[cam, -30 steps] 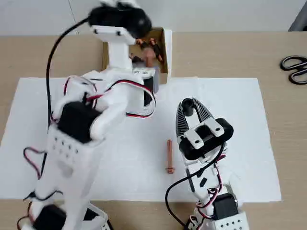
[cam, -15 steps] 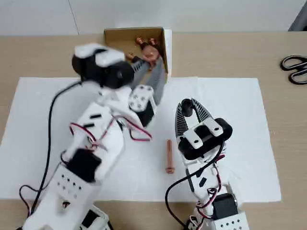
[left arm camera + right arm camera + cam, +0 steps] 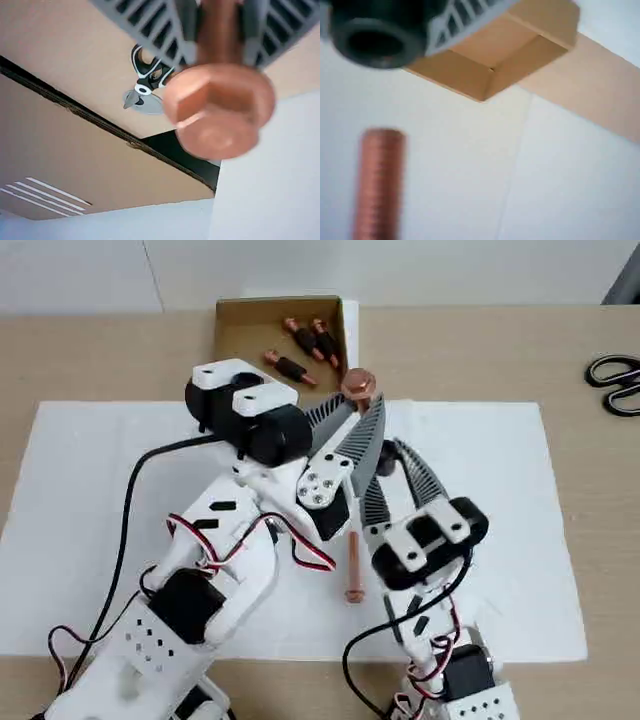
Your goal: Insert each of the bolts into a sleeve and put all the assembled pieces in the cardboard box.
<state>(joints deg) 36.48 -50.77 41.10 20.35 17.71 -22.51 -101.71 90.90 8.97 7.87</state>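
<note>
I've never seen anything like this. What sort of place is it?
Likely a robotics lab or workshop bench: two robot arms on a wooden table, a white sheet as work mat, scissors nearby.

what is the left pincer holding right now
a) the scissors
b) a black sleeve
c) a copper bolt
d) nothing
c: the left pincer is clamped on a copper bolt, whose hex head pokes out beyond it.

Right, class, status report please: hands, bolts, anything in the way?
Left hand shut on copper bolt, head up. Right hand shut on black sleeve. Loose bolt on white paper between the arms. Three assembled pieces in cardboard box.
</note>
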